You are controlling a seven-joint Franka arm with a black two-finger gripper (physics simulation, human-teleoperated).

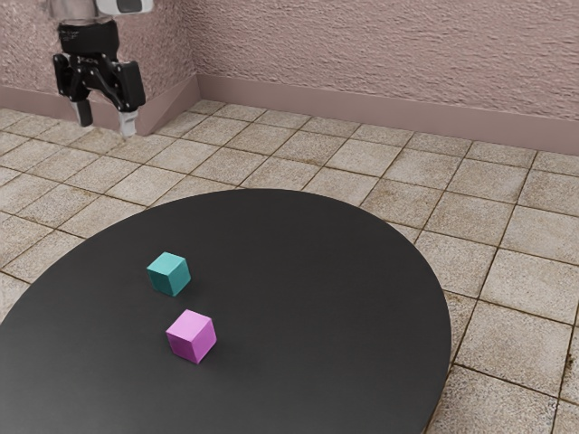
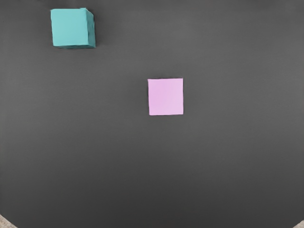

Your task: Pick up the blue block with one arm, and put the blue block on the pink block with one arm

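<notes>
A teal-blue block rests on the round black table, left of its middle. The pink block lies a short way nearer the table's front edge, apart from the blue one. My gripper hangs high above the table at the exterior view's upper left, open, with nothing between its fingers. From the wrist camera I look straight down on both: the pink block is almost under my hand and the blue block lies off to one side.
The table's rim shows at the corners of the wrist view. Around the table is a tiled floor, with a rough pinkish wall and baseboard behind.
</notes>
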